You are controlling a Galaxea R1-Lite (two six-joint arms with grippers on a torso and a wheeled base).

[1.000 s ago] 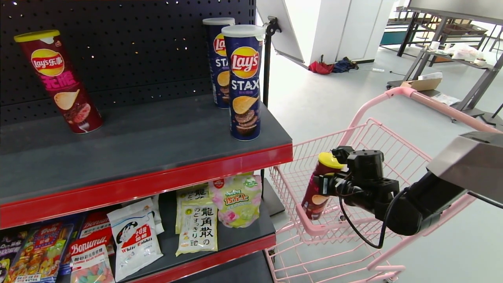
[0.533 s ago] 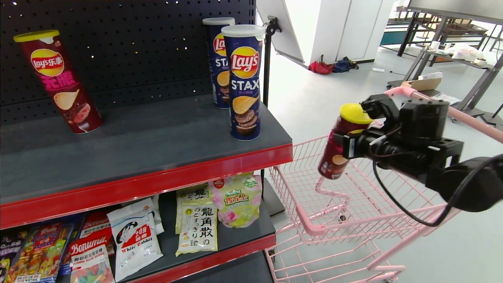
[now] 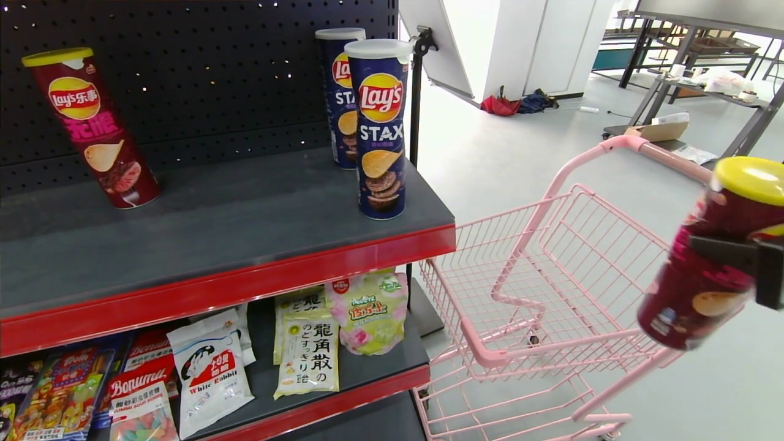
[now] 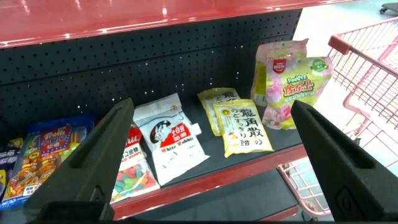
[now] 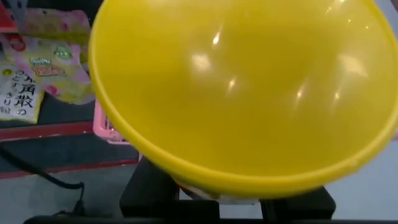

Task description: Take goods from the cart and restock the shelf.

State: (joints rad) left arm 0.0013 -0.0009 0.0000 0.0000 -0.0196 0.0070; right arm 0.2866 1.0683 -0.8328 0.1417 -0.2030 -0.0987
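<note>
Maroon cardboard crisp tube with a yellow plastic lid [image 3: 704, 269] hangs tilted, lid uppermost, in the air off the right side of the pink wire shopping cart [image 3: 508, 355]. The right gripper [image 3: 735, 254] has its fingers clamped round the tube's middle. The cart basket lies between this tube and the dark grey shelf board with a red front edge [image 3: 233, 288]. Three tubes stand on that board: one matching maroon tube [image 3: 92, 128] at the left, and two dark blue tubes with pale lids [image 3: 381, 128] [image 3: 339, 98] at the right end, one behind the other. The left gripper [image 4: 211, 162] has its fingers spread wide, facing the lower shelf's snack pouches [image 4: 245, 127].
</note>
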